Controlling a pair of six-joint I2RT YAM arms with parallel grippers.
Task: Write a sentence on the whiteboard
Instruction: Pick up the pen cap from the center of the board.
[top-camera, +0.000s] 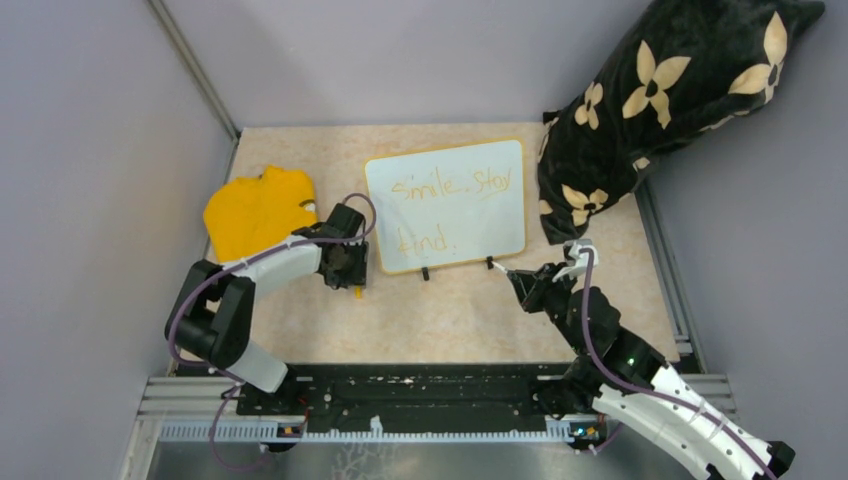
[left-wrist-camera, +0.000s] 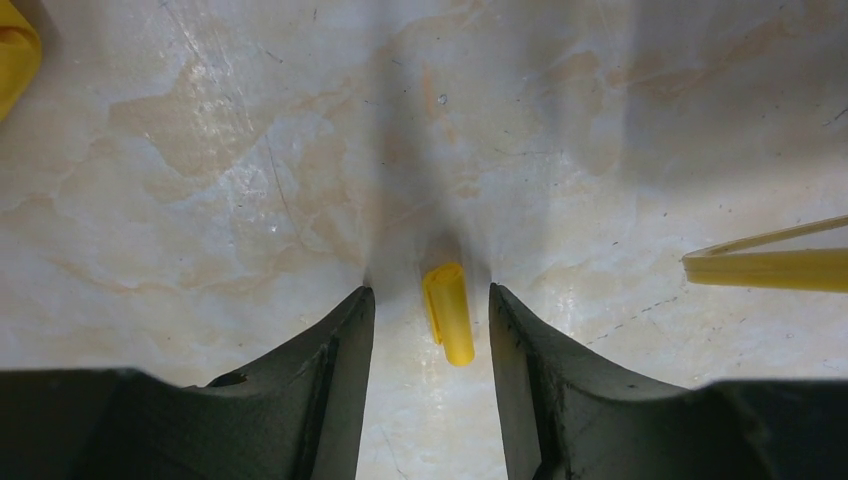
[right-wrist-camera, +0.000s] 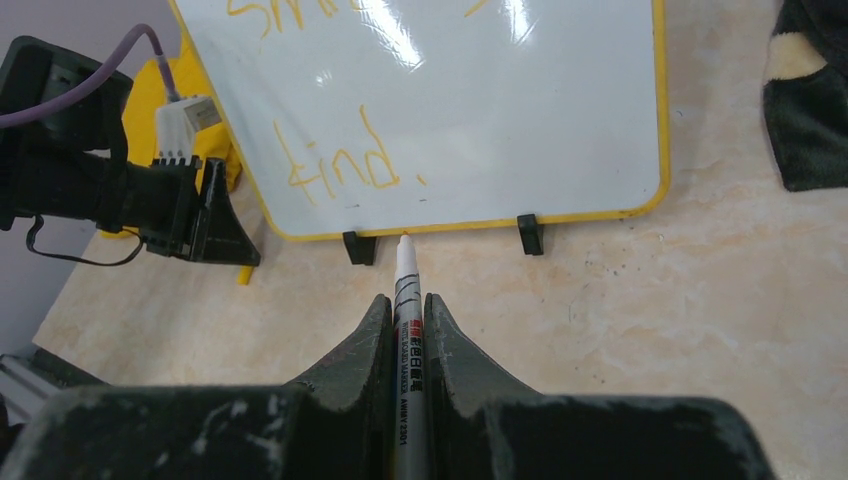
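Note:
The whiteboard (top-camera: 470, 222) stands mid-table, with an orange-yellow frame and two black feet at its near edge. The sentence (top-camera: 452, 185) reads "Smile, Stay" with "kind." below it; "kind." also shows in the right wrist view (right-wrist-camera: 340, 165). My right gripper (top-camera: 512, 277) is shut on a white marker (right-wrist-camera: 407, 275), whose tip points at the board's near edge (right-wrist-camera: 450, 225) between the feet. My left gripper (top-camera: 352, 276) is open at the board's left. Its fingers straddle a yellow marker cap (left-wrist-camera: 447, 312) that lies on the table without touching them.
A crumpled yellow cloth (top-camera: 255, 210) lies left of the board, behind the left gripper. A black pillow with cream flowers (top-camera: 660, 100) leans at the back right, close to the board's right edge. Grey walls enclose the table, and a metal rail runs along the near edge.

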